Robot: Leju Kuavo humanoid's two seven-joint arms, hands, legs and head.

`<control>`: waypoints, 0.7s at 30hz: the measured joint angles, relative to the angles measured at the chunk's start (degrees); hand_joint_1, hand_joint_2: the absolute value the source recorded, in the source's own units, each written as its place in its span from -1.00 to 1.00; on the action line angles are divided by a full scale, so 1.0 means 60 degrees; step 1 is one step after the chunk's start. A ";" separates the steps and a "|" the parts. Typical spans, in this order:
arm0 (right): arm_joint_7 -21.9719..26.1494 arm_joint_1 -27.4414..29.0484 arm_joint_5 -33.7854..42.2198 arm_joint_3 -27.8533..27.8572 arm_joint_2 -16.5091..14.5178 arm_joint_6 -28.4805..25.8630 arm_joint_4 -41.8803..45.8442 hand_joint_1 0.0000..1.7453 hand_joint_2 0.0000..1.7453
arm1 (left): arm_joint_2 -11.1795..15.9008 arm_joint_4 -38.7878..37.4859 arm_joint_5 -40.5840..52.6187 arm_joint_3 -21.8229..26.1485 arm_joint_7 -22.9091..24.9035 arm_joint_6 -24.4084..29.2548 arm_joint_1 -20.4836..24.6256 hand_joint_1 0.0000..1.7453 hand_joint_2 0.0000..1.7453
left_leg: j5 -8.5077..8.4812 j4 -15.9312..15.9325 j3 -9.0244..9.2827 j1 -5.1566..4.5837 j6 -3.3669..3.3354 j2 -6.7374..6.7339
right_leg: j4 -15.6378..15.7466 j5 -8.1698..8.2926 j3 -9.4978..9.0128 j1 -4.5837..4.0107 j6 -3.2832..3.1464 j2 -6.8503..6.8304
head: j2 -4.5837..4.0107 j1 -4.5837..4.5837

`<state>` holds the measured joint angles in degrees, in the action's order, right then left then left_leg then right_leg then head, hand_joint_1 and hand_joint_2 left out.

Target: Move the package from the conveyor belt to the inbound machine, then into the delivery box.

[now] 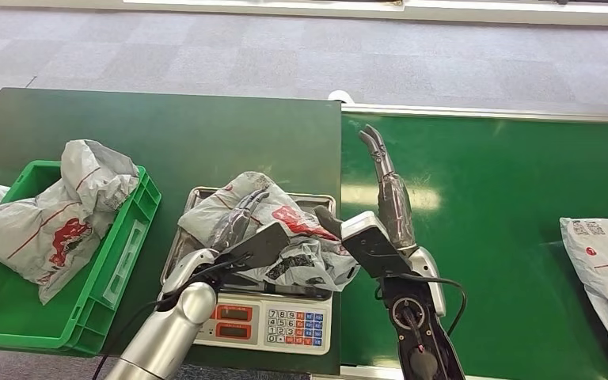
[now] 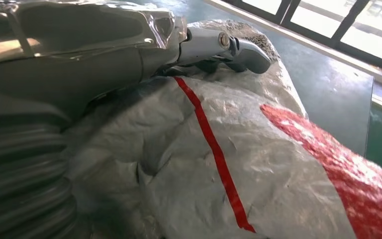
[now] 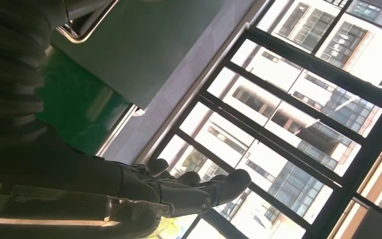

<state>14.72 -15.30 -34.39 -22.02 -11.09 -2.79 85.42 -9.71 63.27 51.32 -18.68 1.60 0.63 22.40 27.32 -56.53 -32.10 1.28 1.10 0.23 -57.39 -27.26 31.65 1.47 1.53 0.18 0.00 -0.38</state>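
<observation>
Package (image 1: 273,226) already on the scale (image 1: 263,317); left hand (image 1: 241,222) laid over it, grip unclear. Right hand (image 1: 386,190) spread, empty. Green crate (image 1: 119,257) remaining.

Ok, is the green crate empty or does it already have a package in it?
Not empty: the green crate already holds one grey package, crumpled and reaching above its rim.
</observation>
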 joint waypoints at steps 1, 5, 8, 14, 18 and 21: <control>0.0009 -0.0029 0.0019 -0.0008 -0.0005 -0.0006 0.0000 -1.00 1.00 | -0.0032 -0.0141 0.0095 0.0000 0.0030 -0.0071 0.0092 -1.00 1.00 | -0.0001 0.0001 0.0017 0.0000 -0.0001 0.0017 | 0.0001 -0.0002 -0.0022 0.0000 0.0001 -0.0015 | 0.0000 0.0001; 0.0017 -0.0129 0.0041 -0.0019 -0.0006 -0.0012 0.0000 -1.00 1.00 | -0.0141 -0.0604 0.0266 -0.0002 0.0078 -0.0142 0.0359 -1.00 1.00 | -0.0006 0.0002 0.0077 -0.0001 -0.0004 0.0065 | 0.0005 -0.0012 -0.0091 0.0001 0.0005 -0.0055 | 0.0000 0.0003; 0.0020 -0.0155 0.0041 -0.0021 -0.0026 -0.0012 0.0000 -1.00 1.00 | -0.0177 -0.0786 0.0273 -0.0002 0.0088 -0.0144 0.0461 -0.07 1.00 | -0.0012 0.0003 0.0101 -0.0002 -0.0006 0.0069 | 0.0005 -0.0013 -0.0118 0.0002 0.0006 -0.0057 | 0.0000 0.0002; 0.0036 -0.0181 0.0092 -0.0021 -0.0060 -0.0053 0.0001 -1.00 1.00 | -0.0261 -0.1012 0.0365 -0.0005 0.0046 -0.0206 0.0521 1.00 1.00 | -0.0016 0.0003 0.0151 -0.0005 -0.0005 0.0073 | 0.0006 -0.0013 -0.0169 0.0004 0.0007 -0.0059 | 0.0000 0.0002; 0.0039 -0.0180 0.0102 -0.0021 -0.0064 -0.0067 0.0043 -1.00 1.00 | -0.0288 -0.1087 0.0134 0.0039 -0.0298 0.0073 0.0528 1.00 1.00 | -0.0012 0.0004 0.0173 -0.0005 -0.0002 0.0071 | 0.0006 -0.0015 -0.0195 0.0004 0.0007 -0.0057 | 0.0000 0.0003; 0.0037 -0.0174 0.0140 -0.0021 -0.0064 -0.0118 0.0114 -1.00 1.00 | -0.0297 -0.0897 -0.0790 0.0221 -0.1006 0.0393 0.0358 1.00 1.00 | -0.0016 0.0004 0.0166 -0.0005 0.0000 0.0064 | 0.0005 -0.0008 -0.0186 0.0004 0.0005 -0.0053 | 0.0000 0.0002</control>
<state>14.94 -16.34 -33.55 -22.14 -11.47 -3.50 86.10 -11.49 57.89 46.59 -17.35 -4.44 2.99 24.55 27.22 -56.50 -31.10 1.26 1.10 0.61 -57.36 -27.30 30.53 1.49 1.57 -0.14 0.00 -0.37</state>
